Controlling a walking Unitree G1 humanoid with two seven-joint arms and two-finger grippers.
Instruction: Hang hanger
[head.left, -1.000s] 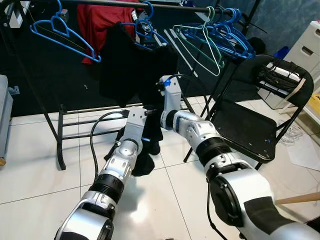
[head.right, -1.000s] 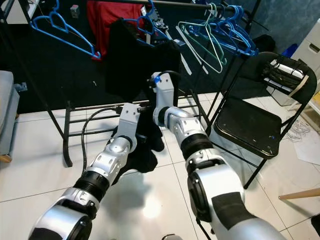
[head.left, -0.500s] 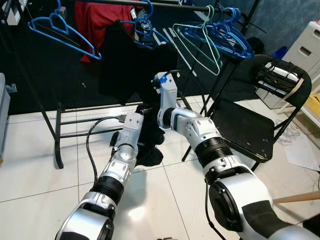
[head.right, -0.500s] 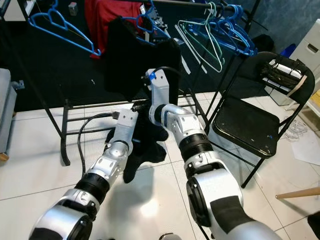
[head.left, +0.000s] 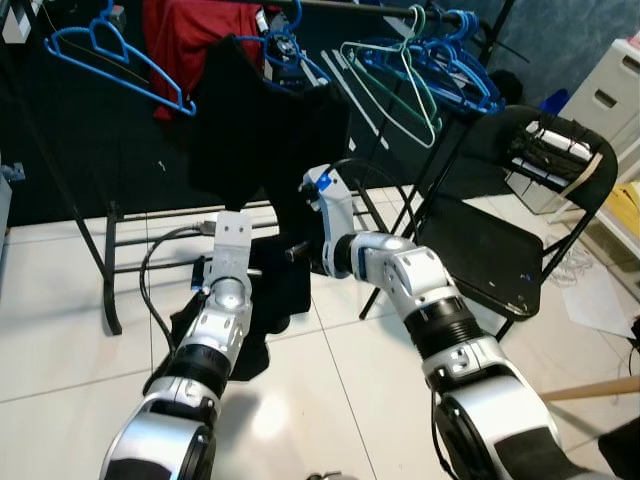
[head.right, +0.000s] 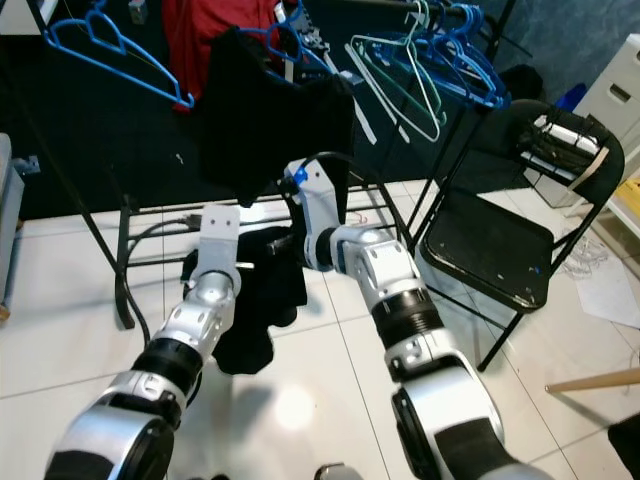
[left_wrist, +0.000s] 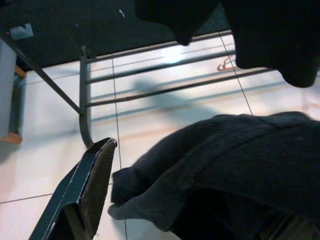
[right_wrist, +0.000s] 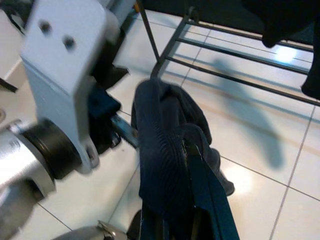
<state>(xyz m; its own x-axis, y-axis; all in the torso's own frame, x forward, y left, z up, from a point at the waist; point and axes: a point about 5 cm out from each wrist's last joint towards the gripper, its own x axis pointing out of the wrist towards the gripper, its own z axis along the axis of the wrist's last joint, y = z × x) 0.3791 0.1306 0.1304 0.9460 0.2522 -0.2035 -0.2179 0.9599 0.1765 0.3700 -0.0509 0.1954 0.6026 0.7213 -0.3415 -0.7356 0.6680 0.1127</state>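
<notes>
Both arms extended forward over white tiled floor (head.left: 330, 400), meeting low in front of clothes rack (head.left: 110, 250).

Left gripper (head.left: 245, 268) buried in dark knitted garment (head.left: 270, 290); in left wrist view one black finger (left_wrist: 85, 195) out clear of the cloth, garment (left_wrist: 235, 165) draped across the other side, second finger hidden. Open or closed: cannot tell.

Right gripper (right_wrist: 185, 200) closed on the same garment; in right wrist view dark ribbed fabric (right_wrist: 165, 150) pinched against a black finger (right_wrist: 205, 200), left wrist housing (right_wrist: 65, 75) just beside it. Garment bunched between the two grippers, lower part sagging toward the floor, a fold hanging below left forearm (head.right: 245, 345).

Hanger inside held garment: none discernible; cloth hides whatever is within.

Behind the arms: rack's low side bars (head.right: 170, 240) just above the tiles. Black garment (head.right: 270, 120) hanging from top rail on a blue hanger (head.left: 285, 50), red garment (head.left: 180, 40) behind it. Bare blue hanger (head.left: 110, 60) on the rail to the left. Cluster of bare hangers to the right: one pale green hanger (head.left: 400, 80), several blue ones (head.left: 450, 55).

Right of rack: black folding chair (head.left: 490, 250), seat bare, dark bundle with tan strap (head.left: 555, 160) over its backrest. White drawer unit (head.left: 615, 95) at far right edge.
</notes>
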